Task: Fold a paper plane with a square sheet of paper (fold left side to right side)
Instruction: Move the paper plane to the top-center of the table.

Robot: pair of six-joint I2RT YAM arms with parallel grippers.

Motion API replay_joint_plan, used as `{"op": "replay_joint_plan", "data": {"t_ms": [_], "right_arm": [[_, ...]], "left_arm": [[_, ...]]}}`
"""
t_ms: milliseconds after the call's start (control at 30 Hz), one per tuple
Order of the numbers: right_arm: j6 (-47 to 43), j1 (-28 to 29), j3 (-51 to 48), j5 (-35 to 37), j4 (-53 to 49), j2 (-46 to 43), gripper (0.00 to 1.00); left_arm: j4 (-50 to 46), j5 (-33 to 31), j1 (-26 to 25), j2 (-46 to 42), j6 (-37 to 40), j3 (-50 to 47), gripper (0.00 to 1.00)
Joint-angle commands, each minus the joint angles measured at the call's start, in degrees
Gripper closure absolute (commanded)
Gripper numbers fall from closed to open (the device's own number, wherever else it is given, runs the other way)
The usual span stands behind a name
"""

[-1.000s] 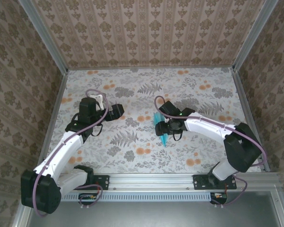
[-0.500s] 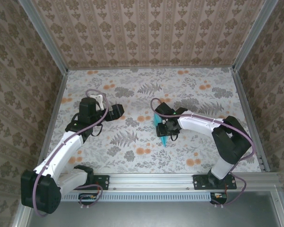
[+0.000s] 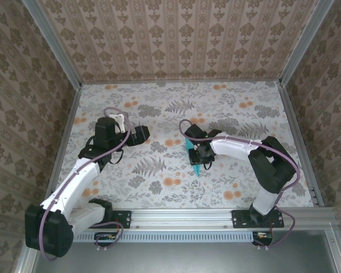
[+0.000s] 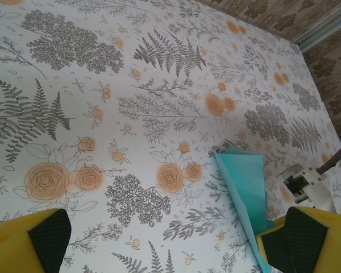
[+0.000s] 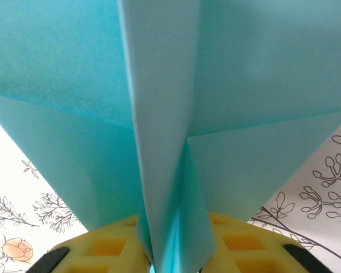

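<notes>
The light-blue sheet of paper, folded into a slim pointed paper plane (image 3: 197, 166), lies near the table's middle, its tip toward the front edge. My right gripper (image 3: 198, 153) is over its rear part. In the right wrist view the plane (image 5: 159, 85) spreads its wings above, and its centre keel runs down between the yellow fingers (image 5: 102, 247), which are closing in on it from both sides at the right gripper (image 5: 173, 259). My left gripper (image 3: 143, 133) hovers open to the plane's left. The left wrist view has the left gripper (image 4: 173, 242) spread wide, with the plane (image 4: 241, 182) beside its right finger.
The floral tabletop (image 3: 159, 108) is walled by patterned panels, with metal rails (image 3: 62, 136) along the sides and a rail at the front (image 3: 182, 216). The right arm's white wrist part (image 4: 307, 182) sits just beyond the paper in the left wrist view.
My right gripper has come down over the paper and its jaws are closing in on the plane's keel. The left arm has stayed still and open.
</notes>
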Motion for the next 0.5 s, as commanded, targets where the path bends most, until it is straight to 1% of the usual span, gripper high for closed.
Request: {"op": "replay_joint_plan", "data": {"t_ms": [0,333,467], "right_arm": [[0.91,0.34,1.38,-0.58,0.16,1.31,0.78],[0.57,-0.16,3.22,-0.61,-1.27,-0.22,0.98],[0.14,-1.00,5.06,-0.59,-2.68,-0.69,0.99]], "left_arm": [[0.92,1.68,0.42,-1.17,1.82,1.59,0.00],[0.84,2.46,0.46,-1.14,2.35,1.90,0.00],[1.28,4.04,0.39,-1.15,3.12,1.96,0.00]]}}
